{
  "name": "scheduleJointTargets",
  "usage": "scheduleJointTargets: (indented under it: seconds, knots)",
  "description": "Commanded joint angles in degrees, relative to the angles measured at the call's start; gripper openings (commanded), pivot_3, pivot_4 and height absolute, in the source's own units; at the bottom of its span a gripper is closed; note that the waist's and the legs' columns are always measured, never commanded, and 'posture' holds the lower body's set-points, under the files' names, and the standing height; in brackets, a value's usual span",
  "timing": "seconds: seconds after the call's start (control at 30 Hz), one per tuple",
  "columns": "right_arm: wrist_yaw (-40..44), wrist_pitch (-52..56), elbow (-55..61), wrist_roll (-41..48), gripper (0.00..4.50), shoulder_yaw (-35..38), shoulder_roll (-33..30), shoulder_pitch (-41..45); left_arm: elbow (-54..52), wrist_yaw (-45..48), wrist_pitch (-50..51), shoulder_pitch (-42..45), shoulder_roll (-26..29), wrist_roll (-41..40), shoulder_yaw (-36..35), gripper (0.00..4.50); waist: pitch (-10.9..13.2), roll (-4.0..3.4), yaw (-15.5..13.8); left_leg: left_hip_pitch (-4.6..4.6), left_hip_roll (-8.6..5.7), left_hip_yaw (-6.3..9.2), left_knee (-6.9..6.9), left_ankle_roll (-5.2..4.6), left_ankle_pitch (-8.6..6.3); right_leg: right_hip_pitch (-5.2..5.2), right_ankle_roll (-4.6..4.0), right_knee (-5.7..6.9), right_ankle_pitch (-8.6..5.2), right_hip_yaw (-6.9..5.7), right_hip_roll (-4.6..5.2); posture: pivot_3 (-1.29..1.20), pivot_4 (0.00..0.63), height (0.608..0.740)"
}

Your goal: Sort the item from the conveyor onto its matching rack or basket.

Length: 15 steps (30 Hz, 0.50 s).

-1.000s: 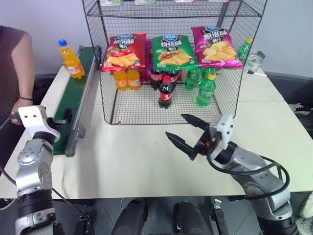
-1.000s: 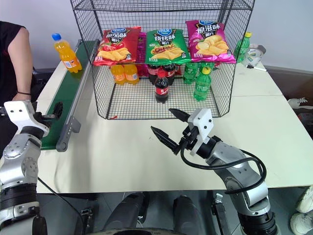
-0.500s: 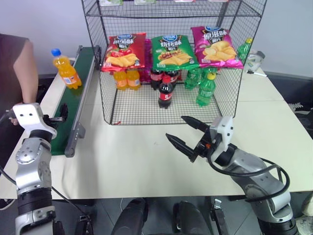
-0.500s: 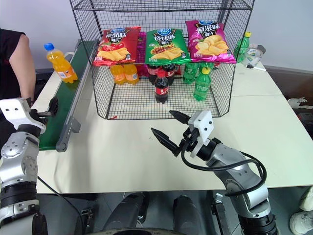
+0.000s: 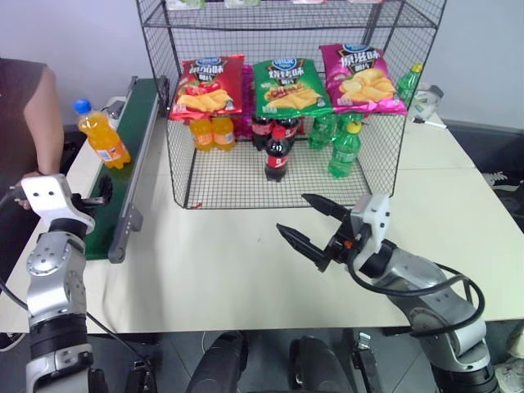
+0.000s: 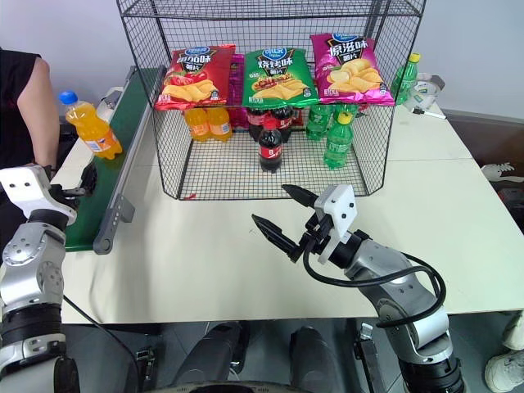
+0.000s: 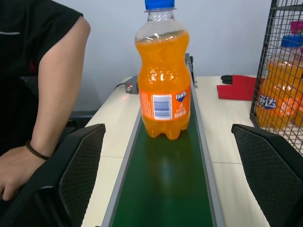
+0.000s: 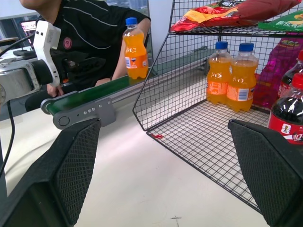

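The item, an orange soda bottle (image 5: 98, 136) with a blue cap, stands upright on the dark-green conveyor (image 5: 129, 155) at the table's left side. My left gripper (image 7: 168, 131) hovers open over the belt's near end. The bottle (image 7: 163, 80) is ahead of its fingers, apart from them. My right gripper (image 5: 292, 213) is open and empty above the table, in front of the black wire rack (image 5: 237, 187). In the right wrist view the bottle (image 8: 135, 49) shows far off on the belt.
A person stands left of the conveyor, arm (image 5: 42, 123) near the belt and hand (image 7: 14, 175) close to my left gripper. The rack holds orange bottles (image 5: 211, 131), cola bottles (image 5: 277, 155), green bottles (image 5: 344, 151) and crisp bags (image 5: 286, 86).
The orange soda bottle has travelled along the belt toward my left gripper. Both grippers have stayed where they were, open.
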State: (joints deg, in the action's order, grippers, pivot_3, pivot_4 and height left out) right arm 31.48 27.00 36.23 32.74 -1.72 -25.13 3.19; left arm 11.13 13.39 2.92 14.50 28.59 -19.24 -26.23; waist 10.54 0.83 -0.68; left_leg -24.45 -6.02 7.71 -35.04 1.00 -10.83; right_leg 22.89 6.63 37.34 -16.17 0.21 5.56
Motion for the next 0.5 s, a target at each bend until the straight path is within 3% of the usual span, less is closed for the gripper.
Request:
scheduleJointTargets:
  seconds: [0.03,0.5]
  knots:
    - [0.19,-1.47,1.51,0.42,4.5,0.17,0.67,0.73,-0.69,-0.44,-1.6,1.18,1.42,0.4,-1.67,4.46,0.0,0.0,-0.01,0.0,0.0,0.0,0.0,0.0,0.0,0.0,0.0,0.0,0.0,0.0,0.0,0.0,0.15,0.74]
    - [0.59,-1.34,0.77,0.36,4.5,-0.38,1.05,1.77,-1.57,-1.08,-1.54,0.7,1.33,0.14,-2.38,4.46,0.0,0.0,0.01,0.0,0.0,0.0,0.0,0.0,0.0,0.0,0.0,0.0,0.0,0.0,0.0,0.0,0.15,0.74]
